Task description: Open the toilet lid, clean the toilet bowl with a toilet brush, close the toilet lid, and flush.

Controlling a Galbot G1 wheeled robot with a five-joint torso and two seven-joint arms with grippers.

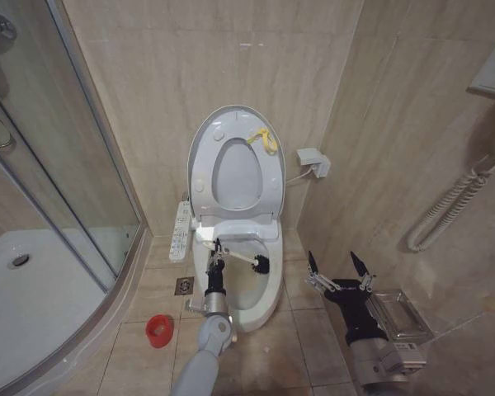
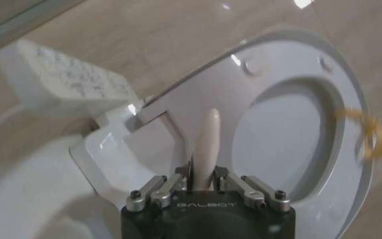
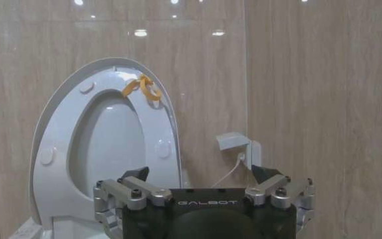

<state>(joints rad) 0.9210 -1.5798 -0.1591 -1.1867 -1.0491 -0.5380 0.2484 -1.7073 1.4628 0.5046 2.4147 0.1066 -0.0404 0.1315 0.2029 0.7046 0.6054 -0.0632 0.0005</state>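
The toilet lid [image 1: 205, 144] stands raised against the back wall with the seat ring folded up against it, and its yellow loop tag [image 1: 265, 140] is near the top. Below it the toilet bowl [image 1: 268, 304] lies uncovered. My left gripper [image 1: 217, 247] is over the bowl's back left, shut on the thin white handle of the toilet brush [image 1: 259, 264], whose black head hangs inside the bowl at its right side. The left wrist view shows the gripper [image 2: 202, 178] clamped on the handle [image 2: 208, 137], facing the lid [image 2: 280, 64]. My right gripper [image 1: 340, 265] hovers open to the right of the toilet.
A red cup holder [image 1: 157, 330] stands on the floor left of the bowl, near a floor drain [image 1: 184, 285]. The glass shower enclosure [image 1: 41, 206] closes the left side. A metal rack [image 1: 400, 318] sits by the right wall. A white wall box [image 1: 313, 161] hangs beside the lid.
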